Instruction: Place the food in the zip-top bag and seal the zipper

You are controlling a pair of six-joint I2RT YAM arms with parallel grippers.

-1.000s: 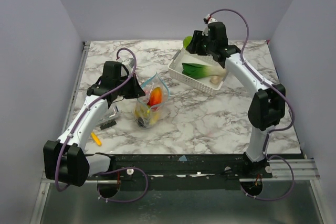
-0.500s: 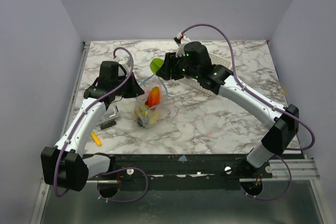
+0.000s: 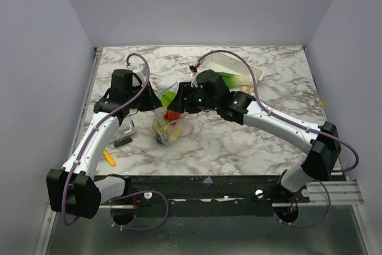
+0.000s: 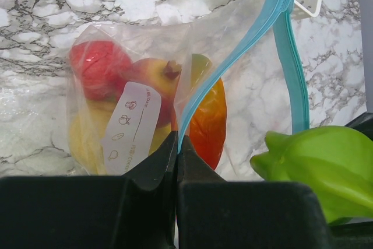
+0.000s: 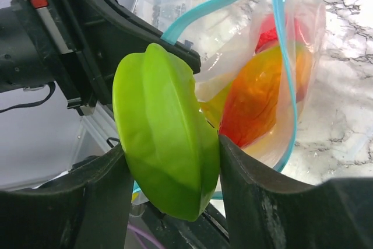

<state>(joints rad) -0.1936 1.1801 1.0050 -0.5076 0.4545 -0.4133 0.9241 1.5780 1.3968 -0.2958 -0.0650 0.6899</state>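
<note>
The left hand pinches the zipper, holding the zip-top bag upright on the worktop with red, orange and yellow food inside; the right hand grips a green starfruit at its open mouth.

A white, grey-veined marble table fills the middle of the frame; plain pale lilac walls enclose it behind and at both sides; a black rail crosses the bottom; soft, even light.

Clear zip-top bag, blue zipper unsealed, mouth gaping. Red, yellow, orange food inside; green starfruit beside mouth
</note>
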